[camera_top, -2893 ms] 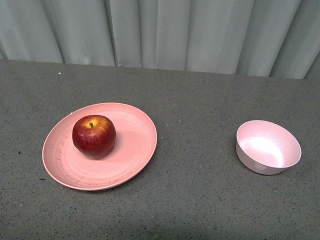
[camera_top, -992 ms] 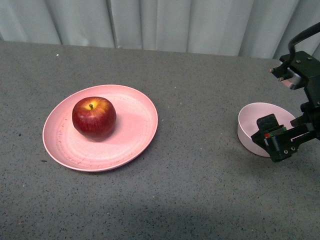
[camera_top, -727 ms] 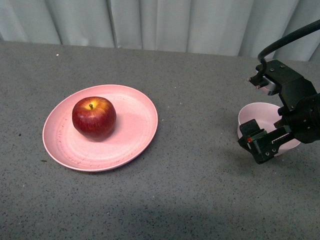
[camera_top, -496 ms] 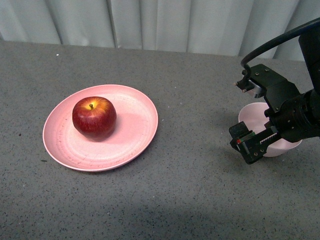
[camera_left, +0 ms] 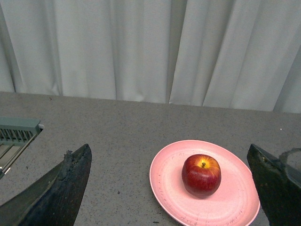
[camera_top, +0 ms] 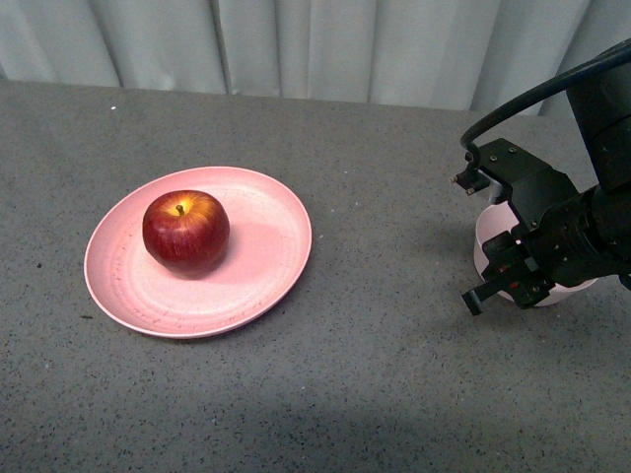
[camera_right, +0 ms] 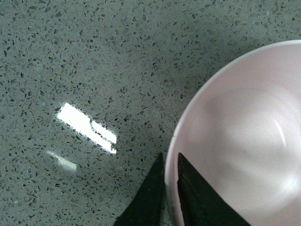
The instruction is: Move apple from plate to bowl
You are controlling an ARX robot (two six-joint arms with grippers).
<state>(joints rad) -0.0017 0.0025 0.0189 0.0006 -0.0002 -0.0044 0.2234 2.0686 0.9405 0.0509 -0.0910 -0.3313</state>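
The dark-red apple (camera_top: 185, 232) sits on the left half of the wide salmon-pink plate (camera_top: 266, 266) at the table's left. The small pale pink bowl (camera_top: 485, 236) stands at the right, mostly hidden by my right arm. My right gripper (camera_top: 505, 278) is shut on the bowl's near-left rim; in the right wrist view the fingers (camera_right: 150, 197) pinch the bowl's wall (camera_right: 235, 136), one inside and one outside. My left gripper (camera_left: 169, 188) is open and empty, high above the table, with the apple (camera_left: 201, 175) and plate (camera_left: 164, 169) between its fingertips in view.
Grey speckled tabletop (camera_top: 375, 394) stretches between plate and bowl. Pale curtains (camera_top: 325, 44) hang behind the table's far edge. A grey ribbed part (camera_left: 16, 134) shows at the edge of the left wrist view.
My right arm came into view, swung left over the bowl, and its gripper turned and closed on the bowl's rim. The apple and plate have not moved.
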